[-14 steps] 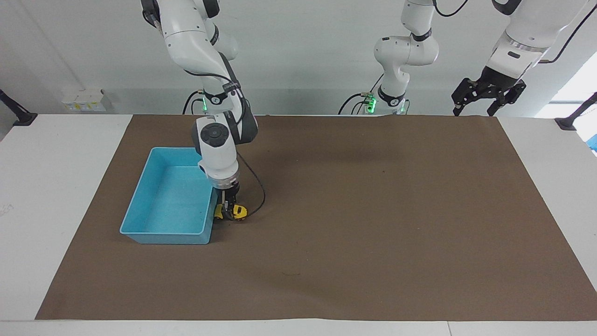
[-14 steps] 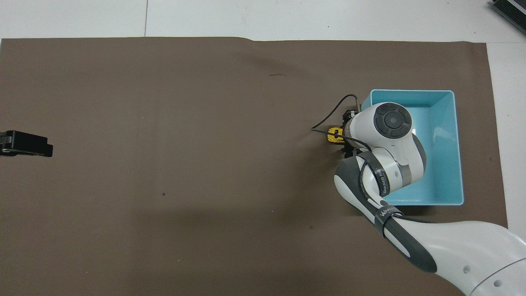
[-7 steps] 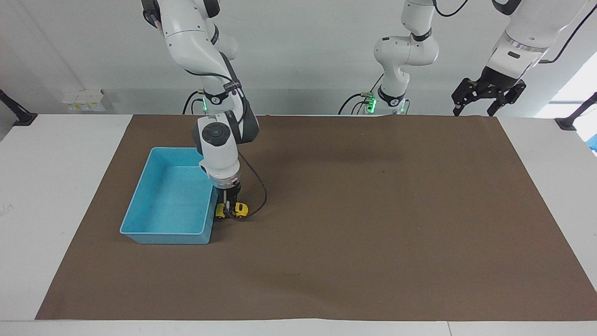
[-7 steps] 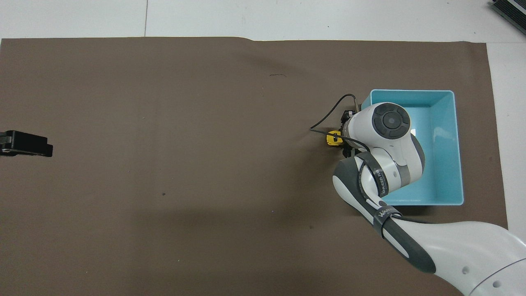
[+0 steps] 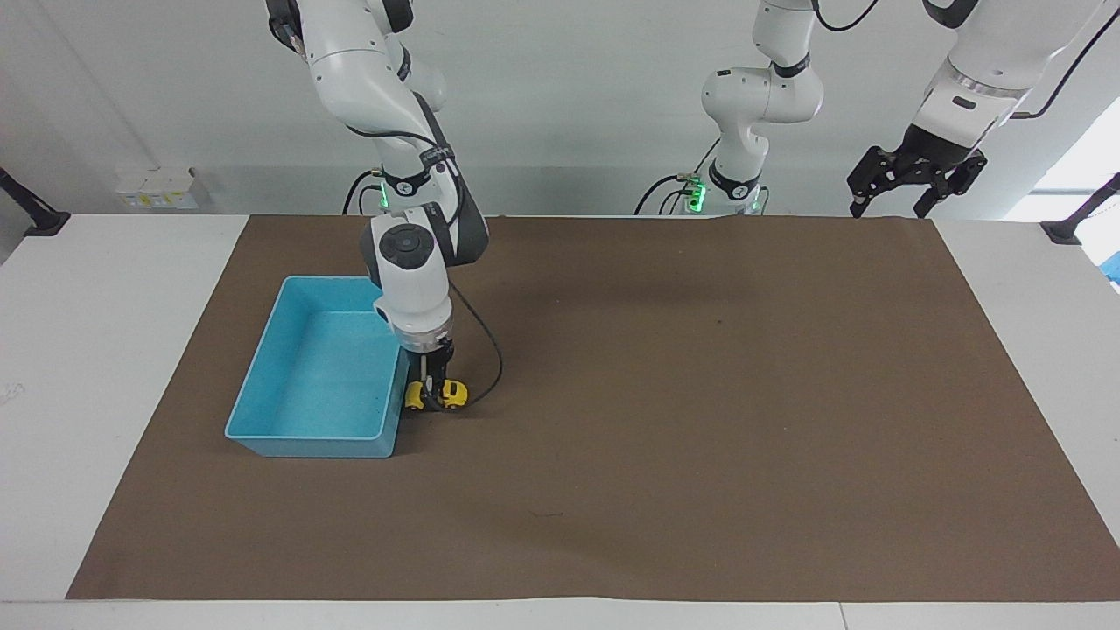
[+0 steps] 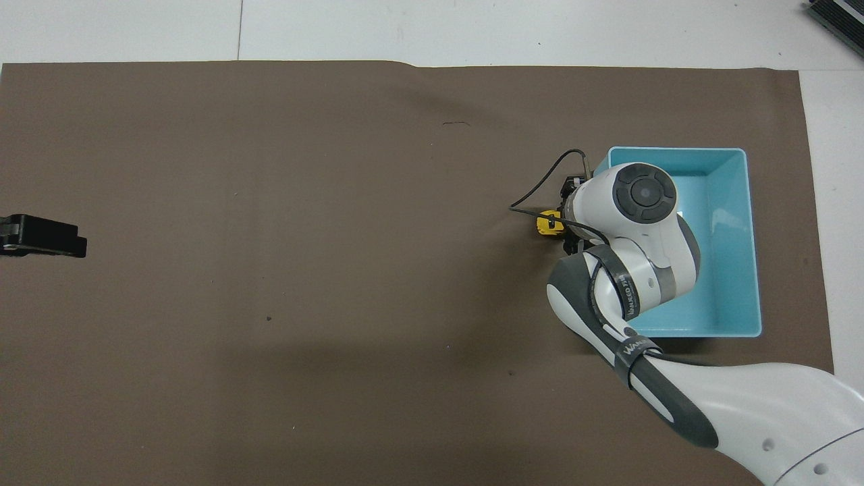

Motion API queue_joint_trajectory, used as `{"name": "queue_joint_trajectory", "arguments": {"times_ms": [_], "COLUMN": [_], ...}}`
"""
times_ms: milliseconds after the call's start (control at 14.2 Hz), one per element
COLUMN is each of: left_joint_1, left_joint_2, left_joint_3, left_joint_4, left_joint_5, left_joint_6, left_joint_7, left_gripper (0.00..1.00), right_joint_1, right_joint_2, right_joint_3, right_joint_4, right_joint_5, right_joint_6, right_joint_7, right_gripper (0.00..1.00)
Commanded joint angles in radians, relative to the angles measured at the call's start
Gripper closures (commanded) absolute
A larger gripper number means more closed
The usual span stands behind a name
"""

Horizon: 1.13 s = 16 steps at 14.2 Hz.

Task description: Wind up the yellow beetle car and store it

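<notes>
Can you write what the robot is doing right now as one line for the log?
right gripper: shut on yellow beetle car, beside blue bin | left gripper: open, waiting | car: not in bin

Facing camera high, across table; overhead steep; both share mat (image 5: 700, 420).

From overhead, we find the right arm's wrist covering most of the yellow beetle car (image 6: 549, 223) and a corner of the light blue bin (image 6: 732, 243). In the facing view, the right gripper (image 5: 429, 395) crosses the car's middle. From overhead, we see only the tip of the left gripper (image 6: 42, 236), cut by the picture's edge.
</notes>
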Motion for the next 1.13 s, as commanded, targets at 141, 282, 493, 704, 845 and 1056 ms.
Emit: {"name": "queue_joint_trajectory", "arguments": {"times_ms": [141,282,493,704,845,1056], "left_joint_1": [0.006,0.048,0.043,0.040,0.040,0.040], "left_joint_2": [-0.009,-0.009,-0.009,-0.009,-0.009,-0.011], "left_joint_3": [-0.003,-0.021,-0.029,-0.027,-0.027,-0.027], "left_joint_4": [0.002,0.002,0.002,0.002,0.002,0.002], "left_joint_5": [0.001,-0.001,-0.001,-0.001,-0.001,-0.001], "left_joint_6": [0.001,0.001,0.001,-0.001,-0.003,-0.012], "left_joint_7": [0.008,0.013,0.014,0.013,0.011,0.002], "left_gripper": [0.00,0.00,0.00,0.00,0.00,0.00], "right_joint_1": [-0.007,-0.007,-0.010,-0.012,-0.010,-0.010], "right_joint_2": [-0.022,-0.028,-0.074,-0.143,-0.177,-0.200], "right_joint_3": [0.039,0.048,0.067,0.073,0.072,0.073], "right_joint_4": [0.061,0.087,0.107,0.107,0.109,0.141], "right_joint_5": [-0.014,-0.015,-0.012,0.029,0.087,0.092], "right_joint_6": [-0.094,-0.137,-0.204,-0.253,-0.275,-0.331], "right_joint_7": [-0.002,-0.016,-0.094,-0.201,-0.313,-0.390], "right_gripper": [1.00,1.00,1.00,1.00,1.00,1.00]}}
